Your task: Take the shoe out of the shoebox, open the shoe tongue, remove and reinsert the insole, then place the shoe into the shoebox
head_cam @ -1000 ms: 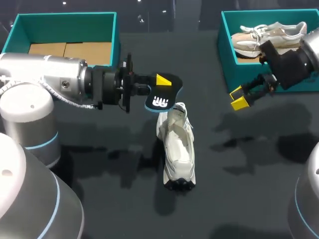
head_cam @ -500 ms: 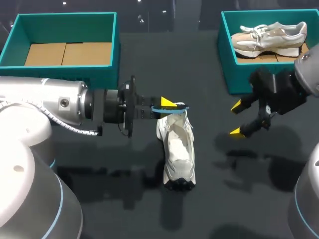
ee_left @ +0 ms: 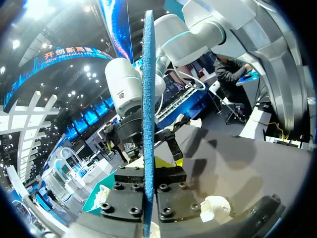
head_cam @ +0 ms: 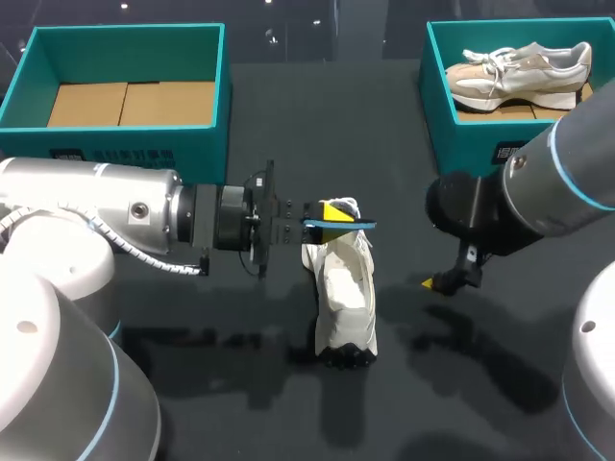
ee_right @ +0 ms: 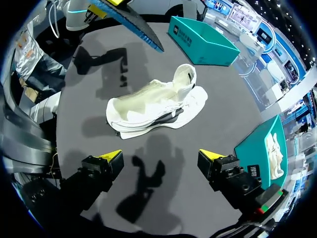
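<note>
Head view: right hand (head_cam: 444, 280) mostly hidden under right arm (head_cam: 538, 192), one yellow tip visible. Insole (head_cam: 338, 225) partly covers shoe (head_cam: 346, 288) front.

Two teal shoeboxes (head_cam: 223, 106), one loose white shoe (head_cam: 344, 293), one insole (head_cam: 341, 226).

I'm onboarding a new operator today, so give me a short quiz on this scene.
1. True or false: the right end effector grips the white fabric sneaker.
2. The left end effector holds: A) a thin blue foam insole, B) a shoelace, C) a box lid?
3. Fill in: the beige sneaker lies in the teal cardboard shoebox on the robot's ___ side.
Key: 1 false; 2 A; 3 right.
</note>
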